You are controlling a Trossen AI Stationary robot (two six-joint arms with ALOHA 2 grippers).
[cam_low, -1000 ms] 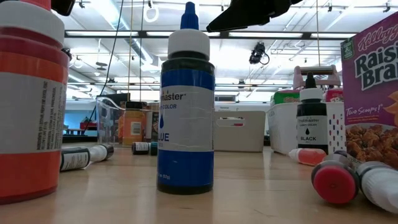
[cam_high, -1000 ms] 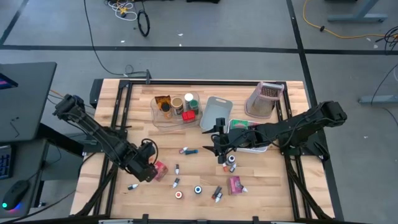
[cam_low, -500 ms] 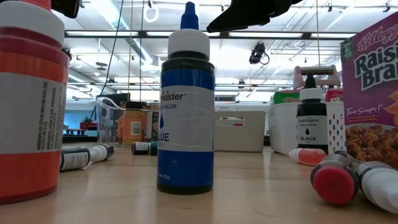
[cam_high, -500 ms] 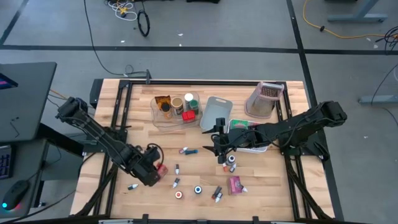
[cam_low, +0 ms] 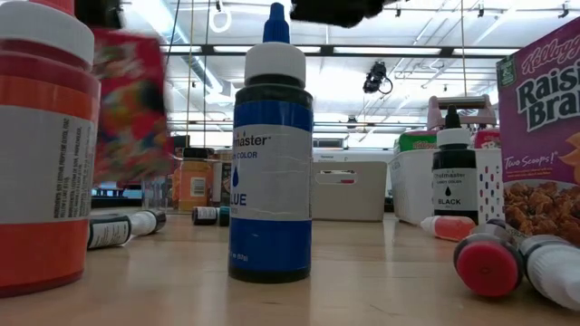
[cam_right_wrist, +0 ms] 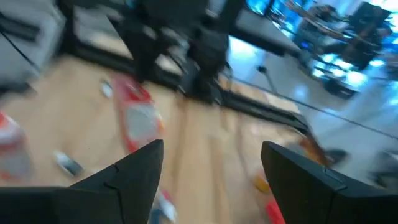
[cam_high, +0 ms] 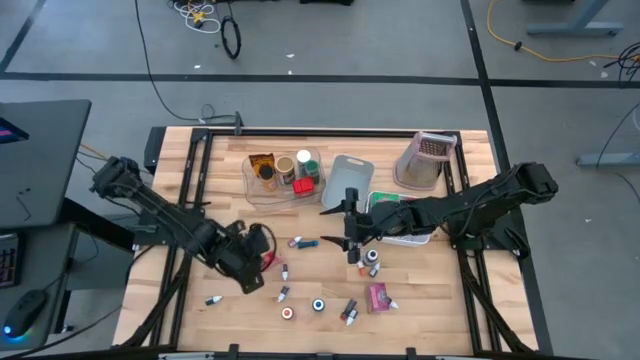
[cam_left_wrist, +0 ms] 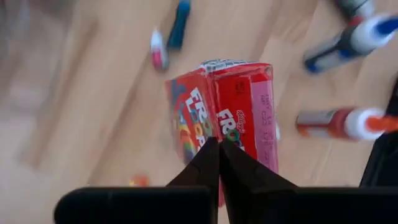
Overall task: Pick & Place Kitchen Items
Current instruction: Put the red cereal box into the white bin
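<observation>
Here the left gripper [cam_high: 262,262] holds a red cereal box [cam_high: 267,262] clear of the wooden table [cam_high: 440,300], at the table's front left; its fingers [cam_left_wrist: 208,163] are pinched together on the box's edge, as the left wrist view shows, with the box [cam_left_wrist: 227,121] hanging above the boards. In the low view the same box [cam_low: 127,109] appears blurred and raised, left of the blue food-colour bottle [cam_low: 270,149] that stands upright in the foreground.

The right gripper [cam_high: 349,243] hovers over the middle of the table, just beside the white perforated bin [cam_high: 402,222]. Its two fingers [cam_right_wrist: 124,177] are spread wide apart with nothing between them.

The remaining kitchen items lie scattered across the front half of the table. A pink cereal box [cam_high: 378,297] stands upright at front right, and in the low view it fills the right edge [cam_low: 548,127]. Small bottles lie near it, including one with a red cap [cam_low: 488,263] on its side and a black-labelled bottle [cam_low: 452,172] standing upright. A large orange-and-white jar [cam_low: 41,145] stands at the low view's left edge. Further back, a clear bin [cam_high: 283,175] holds several short lidded jars, a grey bin [cam_high: 347,180] lies just beside it, and a tilted pink-rimmed basket [cam_high: 424,158] stands near the table's rear right corner.
</observation>
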